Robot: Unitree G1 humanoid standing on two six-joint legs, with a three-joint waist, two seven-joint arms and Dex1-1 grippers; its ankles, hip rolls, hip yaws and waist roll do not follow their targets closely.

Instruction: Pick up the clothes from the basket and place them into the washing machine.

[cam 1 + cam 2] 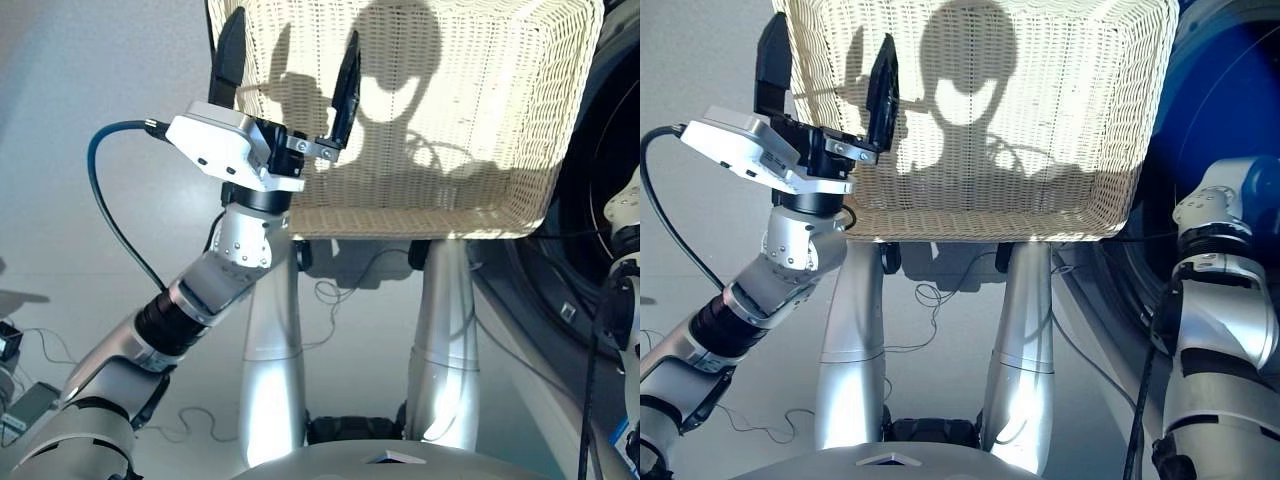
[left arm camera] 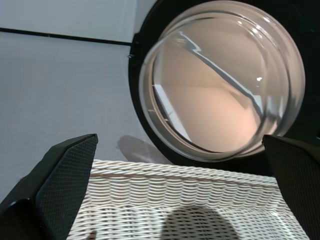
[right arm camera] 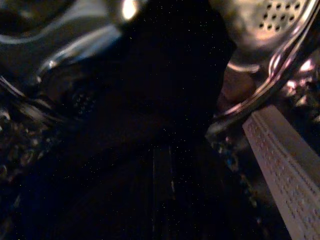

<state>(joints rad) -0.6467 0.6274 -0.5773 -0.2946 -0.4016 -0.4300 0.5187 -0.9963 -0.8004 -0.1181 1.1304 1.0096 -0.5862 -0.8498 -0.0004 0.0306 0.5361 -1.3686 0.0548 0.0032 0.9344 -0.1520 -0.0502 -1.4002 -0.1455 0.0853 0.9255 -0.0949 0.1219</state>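
Observation:
The cream-white wicker basket [image 1: 430, 120] lies in front of me with no cloth showing on its woven floor. My left gripper [image 1: 292, 35] hovers over its near left corner, open, with nothing between the black fingers [image 2: 60, 185]. Past the basket's rim [image 2: 190, 175] stands the round glass door [image 2: 220, 85] of the washing machine [image 1: 600, 180]. My right arm [image 1: 1220, 280] reaches into the machine's opening, so its gripper is out of sight in the eye views. In the right wrist view, dark cloth [image 3: 150, 125] fills the picture below the perforated metal drum [image 3: 280, 20]. No orange-red garment shows.
A blue cable [image 1: 100, 180] loops off my left wrist. Thin wires [image 1: 340, 290] trail on the grey floor under the basket. A pale ribbed drum paddle [image 3: 285, 165] sits beside the dark cloth.

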